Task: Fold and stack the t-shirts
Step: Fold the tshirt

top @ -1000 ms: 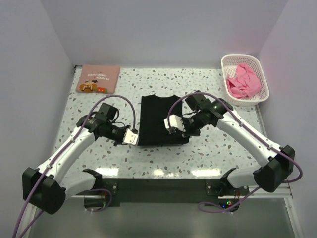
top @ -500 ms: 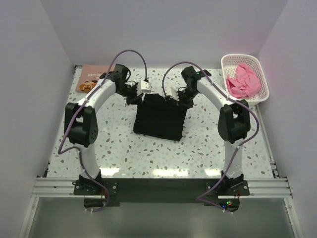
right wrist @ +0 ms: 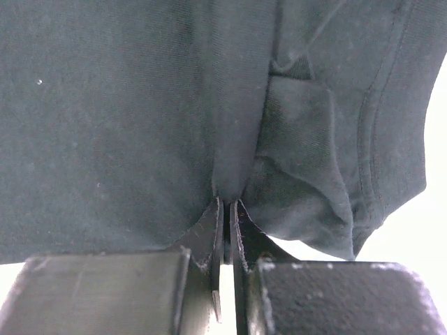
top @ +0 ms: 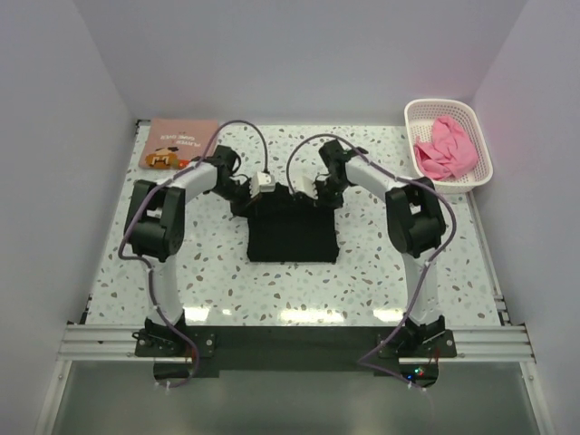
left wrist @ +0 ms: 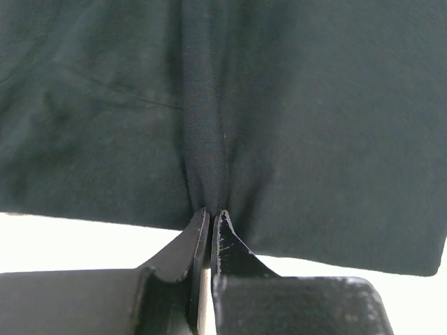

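From my station, nearest the arm bases is the dark mounting plate, then the white speckled terrazzo-style tabletop. At its centre lies the plain black cotton t-shirt, folded into a compact, roughly rectangular block. Both arms are reaching to its far edge. The left gripper is clamped on a pinched ridge of the black cloth, and the right gripper is clenched on another pleat of it, beside what looks like a sleeve hem. I judge this shirt is in its last fold or being dragged into place. Beyond it, at the far left corner, the salmon-pink t-shirt with the brown cartoon print lies flat and squared, so I take it as folded. At the far right, the bright pink t-shirt sits crumpled in the white plastic lattice basket, so it is yet to be folded, and nothing is stacked. Plain pale walls enclose the table on three sides.
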{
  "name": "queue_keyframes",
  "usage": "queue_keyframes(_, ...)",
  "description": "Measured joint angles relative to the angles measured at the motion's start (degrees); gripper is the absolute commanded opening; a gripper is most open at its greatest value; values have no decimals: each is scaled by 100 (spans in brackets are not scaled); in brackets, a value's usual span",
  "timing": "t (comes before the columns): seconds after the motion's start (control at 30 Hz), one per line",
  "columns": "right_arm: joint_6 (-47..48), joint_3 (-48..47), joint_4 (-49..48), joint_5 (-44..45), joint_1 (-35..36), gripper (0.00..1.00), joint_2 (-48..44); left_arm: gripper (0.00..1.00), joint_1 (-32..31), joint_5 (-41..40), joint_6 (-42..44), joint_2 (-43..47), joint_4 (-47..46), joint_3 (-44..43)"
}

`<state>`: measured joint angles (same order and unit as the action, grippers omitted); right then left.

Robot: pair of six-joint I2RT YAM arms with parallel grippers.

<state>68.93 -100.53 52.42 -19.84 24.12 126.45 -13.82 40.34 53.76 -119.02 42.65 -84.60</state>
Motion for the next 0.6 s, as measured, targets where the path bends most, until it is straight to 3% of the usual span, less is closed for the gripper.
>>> queue_keyframes(0.17,-310,1849,-177,-111,704,0,-1224,0,-46,146,35,1123,83,1646)
queue_keyframes(0.23,-553,2280,-68,-243,1032,13,-1543,2,-48,177,85,1580,170,2184)
queue_keyframes(0.27,-715,2437,-17,-337,1147,28,-1681,8,-48,195,120,1803,245,2396)
queue_keyframes(0.33,-1056,2564,190,-514,1231,42,-1895,22,-50,278,214,2190,356,2680)
queue_keyframes(0.37,-1185,2557,269,-581,1215,55,-1954,27,-50,317,286,2376,435,2763)
queue_keyframes(0.4,-1373,2520,363,-671,1161,58,-2000,35,-48,356,315,2535,481,2815)
queue_keyframes(0.47,-1746,2330,542,-850,1003,58,-2011,38,-48,455,417,2846,533,2841)
queue_keyframes(0.6,-2717,1585,699,-1287,682,47,-1945,41,-94,560,448,3322,332,2839)
